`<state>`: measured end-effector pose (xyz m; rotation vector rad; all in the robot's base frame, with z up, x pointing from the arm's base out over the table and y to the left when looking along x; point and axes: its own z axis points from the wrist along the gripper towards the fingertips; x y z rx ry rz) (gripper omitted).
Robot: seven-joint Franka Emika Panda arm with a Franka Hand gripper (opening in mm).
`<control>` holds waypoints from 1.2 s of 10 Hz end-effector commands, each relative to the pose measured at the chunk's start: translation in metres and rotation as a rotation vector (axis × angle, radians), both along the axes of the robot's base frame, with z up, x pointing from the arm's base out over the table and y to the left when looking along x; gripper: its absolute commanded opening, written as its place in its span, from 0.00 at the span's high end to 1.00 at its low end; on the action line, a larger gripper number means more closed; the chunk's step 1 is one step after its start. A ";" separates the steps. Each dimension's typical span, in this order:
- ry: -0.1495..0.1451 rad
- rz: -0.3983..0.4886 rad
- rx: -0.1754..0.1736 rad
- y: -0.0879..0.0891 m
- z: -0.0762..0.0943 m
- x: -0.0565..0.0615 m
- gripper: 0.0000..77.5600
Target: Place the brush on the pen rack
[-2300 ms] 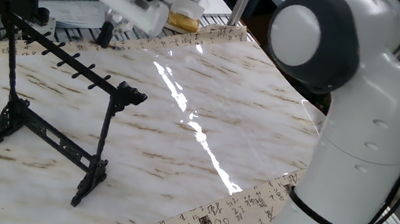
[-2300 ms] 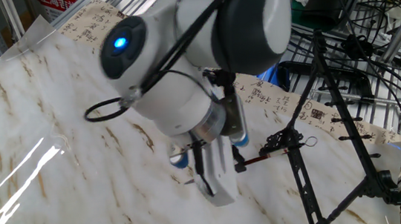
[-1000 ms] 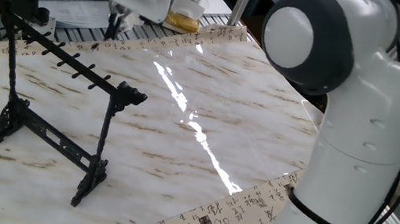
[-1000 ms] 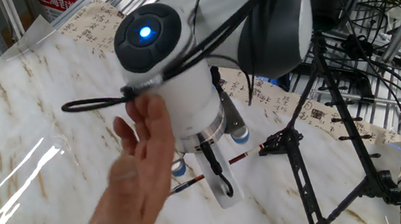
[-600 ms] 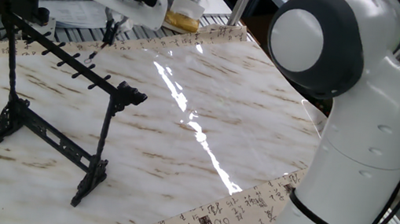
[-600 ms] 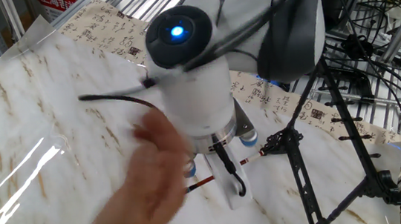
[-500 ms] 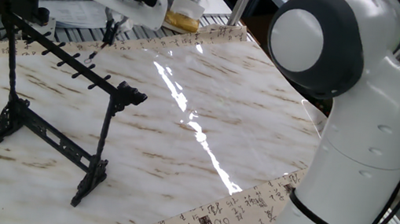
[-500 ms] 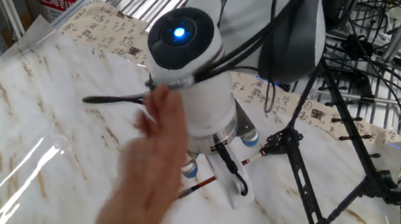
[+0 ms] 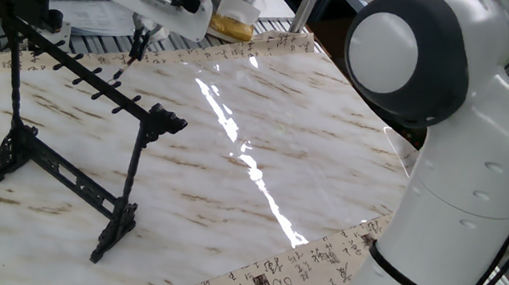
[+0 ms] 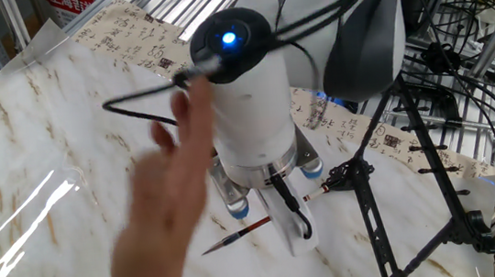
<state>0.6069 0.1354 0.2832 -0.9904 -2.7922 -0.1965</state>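
glossy white arm (image 9: 459,193), blue light (image 10: 229,39), black cable (image 10: 138,102)

Bright, even indoor light from overhead. Long white glare streak across glossy marble-pattern table (image 9: 259,179), another on its left part in the other fixed view. Shadows soft and faint. Blurred human hand (image 10: 168,211) in foreground, motion-smeared. Blue indicator light glowing on robot arm (image 10: 252,92). Background clutter slightly soft.
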 end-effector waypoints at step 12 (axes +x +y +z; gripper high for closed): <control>0.078 -0.097 0.219 0.012 -0.014 -0.010 0.98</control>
